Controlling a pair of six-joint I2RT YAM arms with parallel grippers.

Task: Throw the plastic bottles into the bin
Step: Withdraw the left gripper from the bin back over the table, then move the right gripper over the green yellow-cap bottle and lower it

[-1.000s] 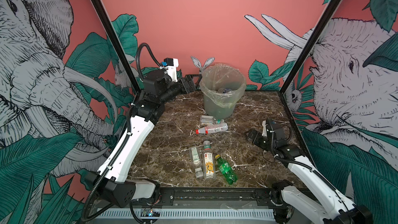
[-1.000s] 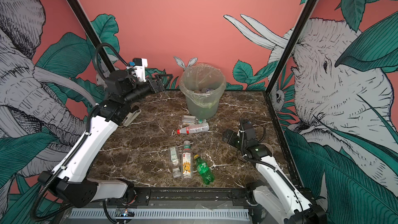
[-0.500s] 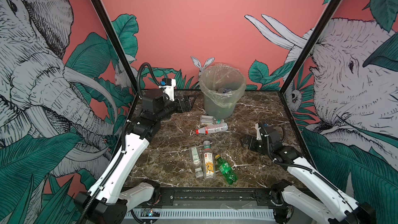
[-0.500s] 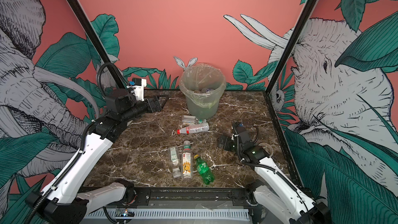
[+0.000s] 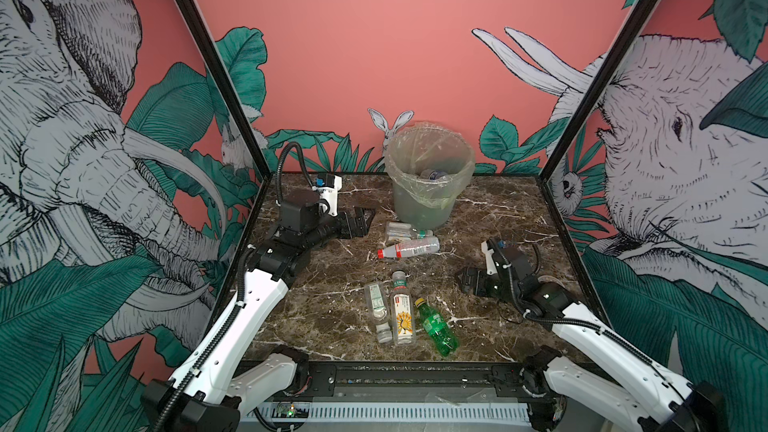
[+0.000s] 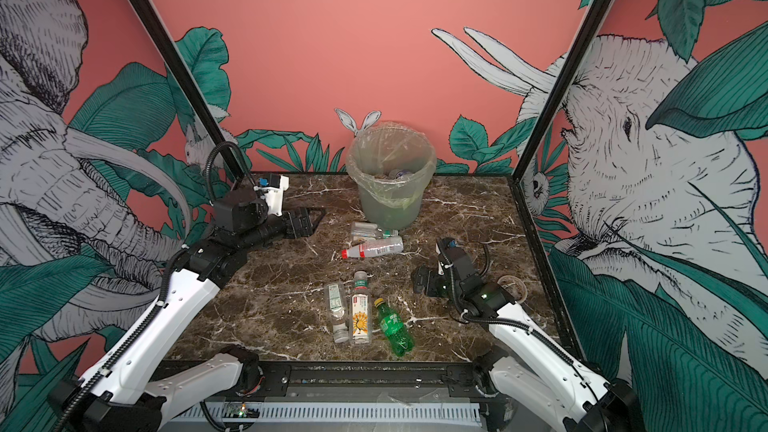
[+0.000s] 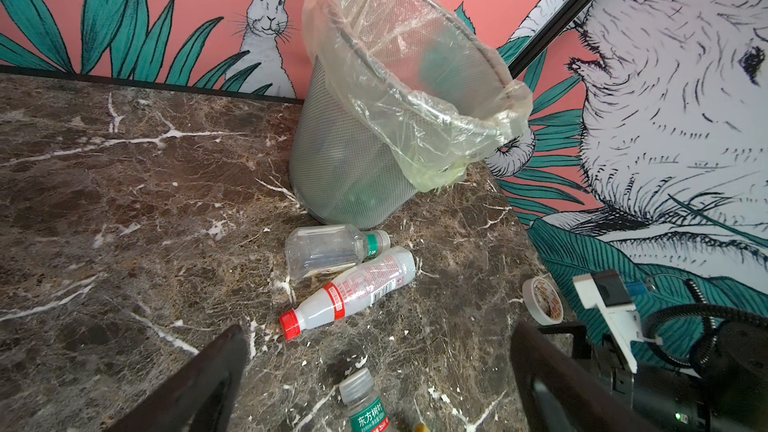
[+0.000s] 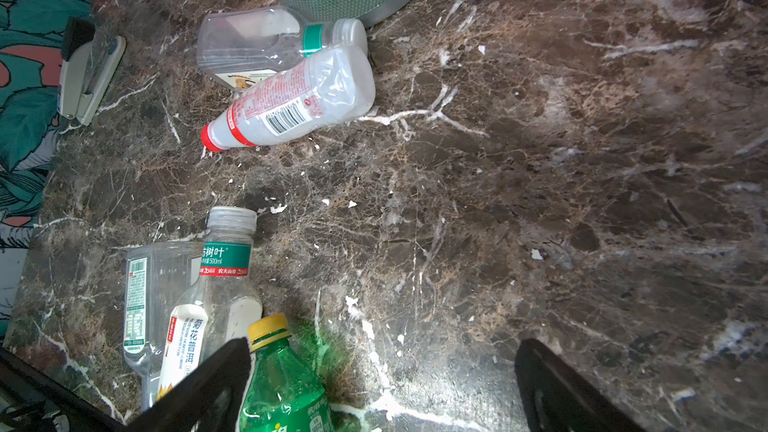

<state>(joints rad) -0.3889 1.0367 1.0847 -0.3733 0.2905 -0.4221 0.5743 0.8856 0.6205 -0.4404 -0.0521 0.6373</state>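
Our left tool (image 5: 365,221) and right tool (image 5: 462,280) both hang released and empty. Five plastic bottles (image 5: 409,248) lie on the desk (image 5: 498,218): two just in front of the far bin (image 5: 415,209), three nearer. They look empty, light, thin-walled and slick, so we would pinch one across its labelled middle.

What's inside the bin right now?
In both top views the bin holds its liner bag and some bottles low down, one showing blue. Anything deeper is hidden by the near wall and the crinkled bag, so the count is unclear.
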